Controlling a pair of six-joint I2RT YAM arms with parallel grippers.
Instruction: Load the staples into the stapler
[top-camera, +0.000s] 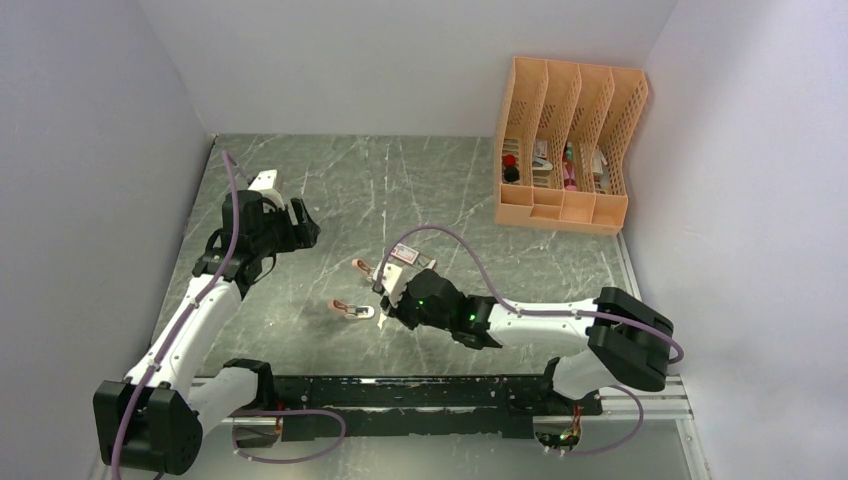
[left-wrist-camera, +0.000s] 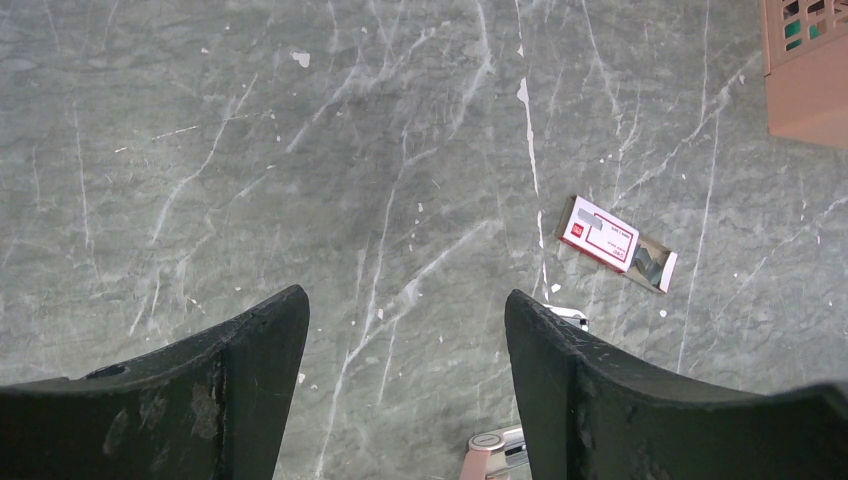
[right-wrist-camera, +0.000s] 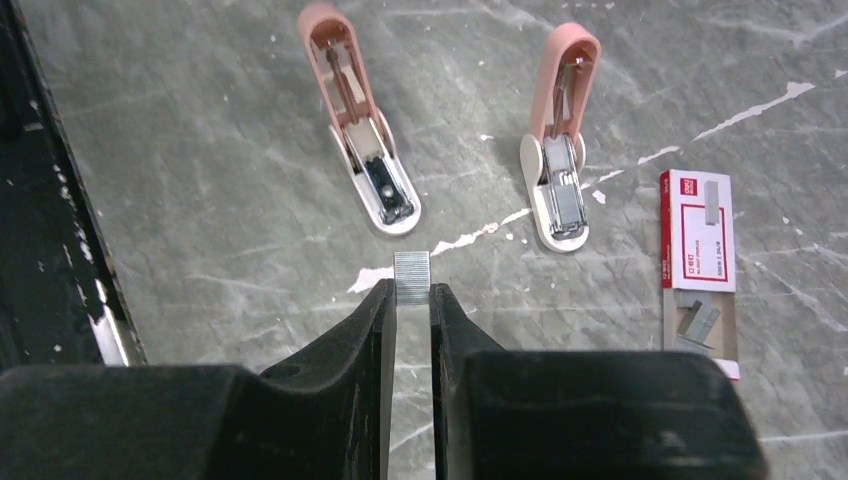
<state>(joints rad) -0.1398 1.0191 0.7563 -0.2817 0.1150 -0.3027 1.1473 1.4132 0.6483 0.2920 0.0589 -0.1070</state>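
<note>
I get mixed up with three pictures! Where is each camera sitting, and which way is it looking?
Top external: high behind the robot, looking down at the table; left arm and right arm show.
Left wrist: on the left arm, looking down; open left gripper at the bottom.
Right wrist: on the right arm, looking down; right gripper pinches a staple strip before two staplers.
Shared: both wrist views show the staple box.

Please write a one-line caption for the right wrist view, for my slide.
Right gripper, jaws shut on a staple strip, faces two open pink staplers and the staple box.
</note>
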